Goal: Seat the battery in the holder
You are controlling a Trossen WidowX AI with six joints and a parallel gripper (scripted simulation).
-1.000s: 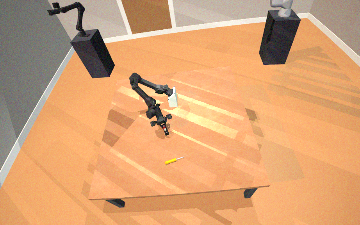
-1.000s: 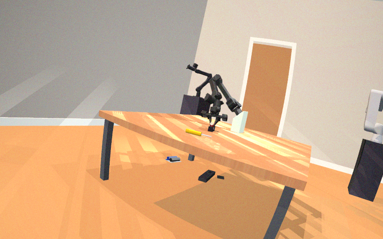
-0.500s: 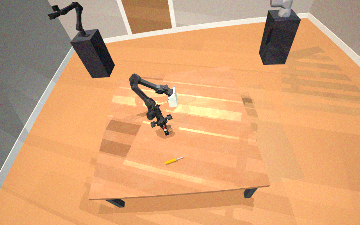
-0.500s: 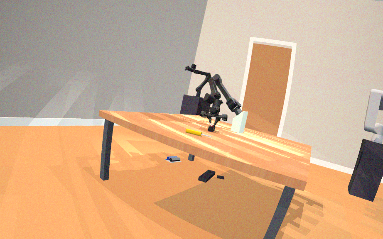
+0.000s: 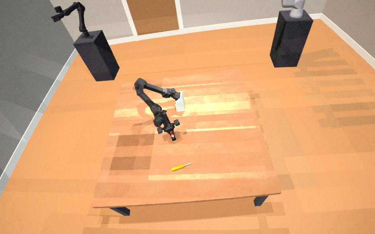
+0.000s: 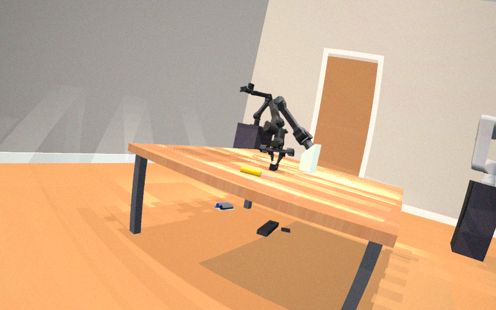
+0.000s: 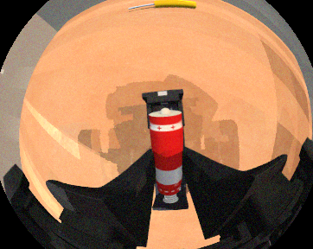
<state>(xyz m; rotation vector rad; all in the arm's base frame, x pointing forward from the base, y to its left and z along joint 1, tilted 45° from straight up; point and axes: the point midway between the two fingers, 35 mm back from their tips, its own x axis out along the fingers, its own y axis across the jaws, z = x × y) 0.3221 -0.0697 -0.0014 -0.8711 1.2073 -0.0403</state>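
The red battery with white and grey bands is between the fingertips of my gripper, which is shut on it. Its white terminal end faces the screwdriver side and looks raised towards the wrist camera, so the battery looks tilted. The black holder is on the table around and beneath it. In the wrist view the terminal end shows short of the lip, not under it. The flat end is at the coiled spring; whether they touch is unclear. The battery's underside is hidden.
A yellow screwdriver lies on the table beyond the holder's lip end. A white angular block stands by the arm's base. Dark and blue objects lie on the floor under the table.
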